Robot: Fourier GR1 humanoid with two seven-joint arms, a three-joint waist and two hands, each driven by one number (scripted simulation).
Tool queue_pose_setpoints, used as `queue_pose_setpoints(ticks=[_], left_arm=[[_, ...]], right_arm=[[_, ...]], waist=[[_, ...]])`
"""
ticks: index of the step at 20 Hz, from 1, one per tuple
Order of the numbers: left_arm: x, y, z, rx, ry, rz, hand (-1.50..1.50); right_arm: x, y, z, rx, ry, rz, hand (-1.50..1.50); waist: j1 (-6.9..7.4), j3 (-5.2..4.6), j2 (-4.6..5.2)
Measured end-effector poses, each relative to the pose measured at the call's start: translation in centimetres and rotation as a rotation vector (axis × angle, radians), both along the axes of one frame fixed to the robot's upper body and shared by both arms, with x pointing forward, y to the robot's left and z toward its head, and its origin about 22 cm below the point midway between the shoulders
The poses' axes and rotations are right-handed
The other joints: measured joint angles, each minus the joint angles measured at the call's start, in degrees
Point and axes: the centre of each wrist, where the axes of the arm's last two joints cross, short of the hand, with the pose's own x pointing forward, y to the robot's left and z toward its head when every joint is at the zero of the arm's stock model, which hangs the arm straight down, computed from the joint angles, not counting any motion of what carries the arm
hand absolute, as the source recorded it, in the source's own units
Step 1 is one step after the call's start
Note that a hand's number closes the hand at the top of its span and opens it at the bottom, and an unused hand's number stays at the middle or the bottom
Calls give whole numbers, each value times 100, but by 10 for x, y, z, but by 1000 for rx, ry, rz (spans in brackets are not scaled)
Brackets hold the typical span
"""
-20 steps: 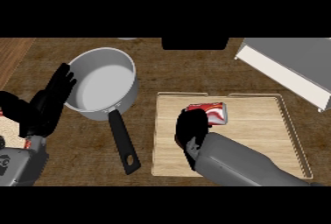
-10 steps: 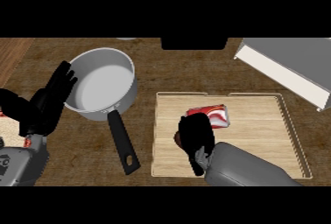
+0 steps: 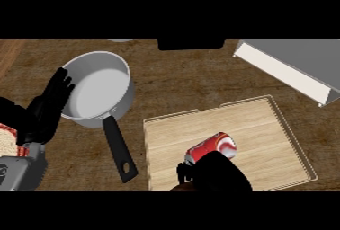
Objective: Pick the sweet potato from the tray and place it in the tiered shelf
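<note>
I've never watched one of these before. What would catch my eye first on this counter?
Probably the red and white can lying on its side on the wooden tray, with the robot's black right hand right at its near end. Next, the grey saucepan at upper left, its black handle pointing toward the robot, and the left hand resting open beside it. A pale tiered shelf sits in the top right corner.

You have no readable text, brand, number or sign anywhere in this view. The red and white can on the wooden tray carries only white swirls on red, with no letters you can make out. The saucepan and the worktop show you plain, unmarked surfaces.
</note>
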Motion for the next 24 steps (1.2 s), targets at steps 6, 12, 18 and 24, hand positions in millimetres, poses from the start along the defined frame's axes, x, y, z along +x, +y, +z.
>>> queue_pose_setpoints(ticks=[6,12,18,24], left_arm=[[-1,2,1,3,0,11,0],[-1,-4,5,0,-8,-14,0],[5,-6,2,2,-9,-29,0],[8,-8,0,5,-12,-39,0]], right_arm=[[-22,-43,56,380,-89,-47,150],[-29,-94,106,552,-189,-176,150],[-18,-139,155,591,-281,-297,150],[13,-191,192,581,-338,-424,150]], waist=[[-32,0,16],[87,-6,43],[168,-15,58],[260,-19,68]])
